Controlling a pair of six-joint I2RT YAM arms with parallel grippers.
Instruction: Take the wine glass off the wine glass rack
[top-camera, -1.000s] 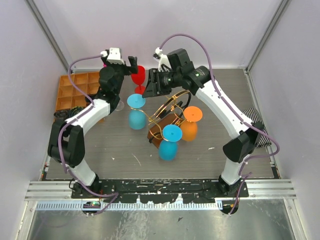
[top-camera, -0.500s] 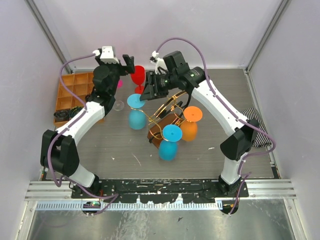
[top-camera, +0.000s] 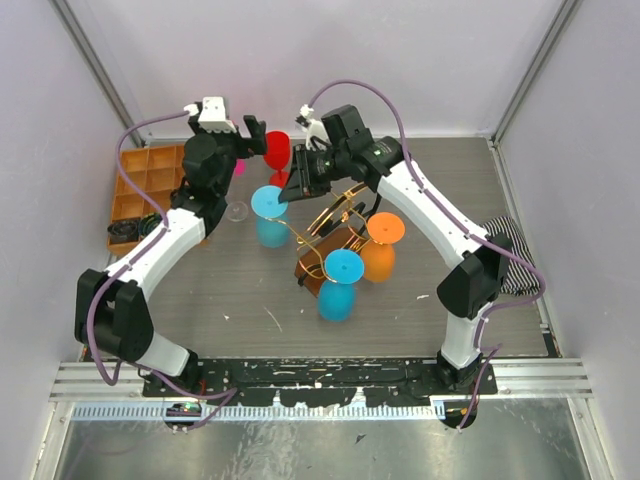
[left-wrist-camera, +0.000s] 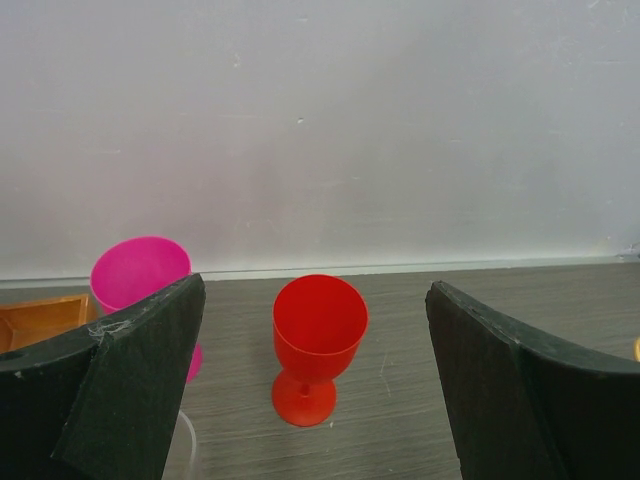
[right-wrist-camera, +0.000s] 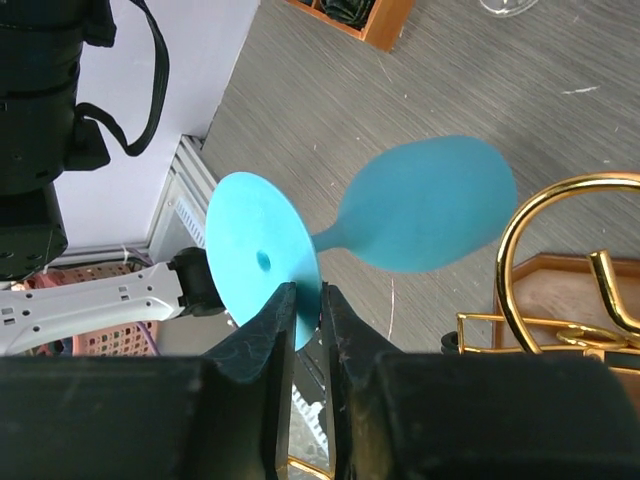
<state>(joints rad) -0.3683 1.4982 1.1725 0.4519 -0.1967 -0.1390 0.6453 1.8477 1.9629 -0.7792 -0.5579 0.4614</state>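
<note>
Right end effector (right-wrist-camera: 308, 302) pinches the foot rim of the blue glass (right-wrist-camera: 425, 215), at the rack's far left — left end effector (left-wrist-camera: 315, 297) gapes wide, facing a red glass (left-wrist-camera: 318, 335).

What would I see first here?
Bright glasses hang upside down on the gold wine glass rack in the middle of the table. The right tool pinches the round foot of a blue wine glass at the rack's far-left side. A red wine glass stands upright at the table's far edge.
</note>
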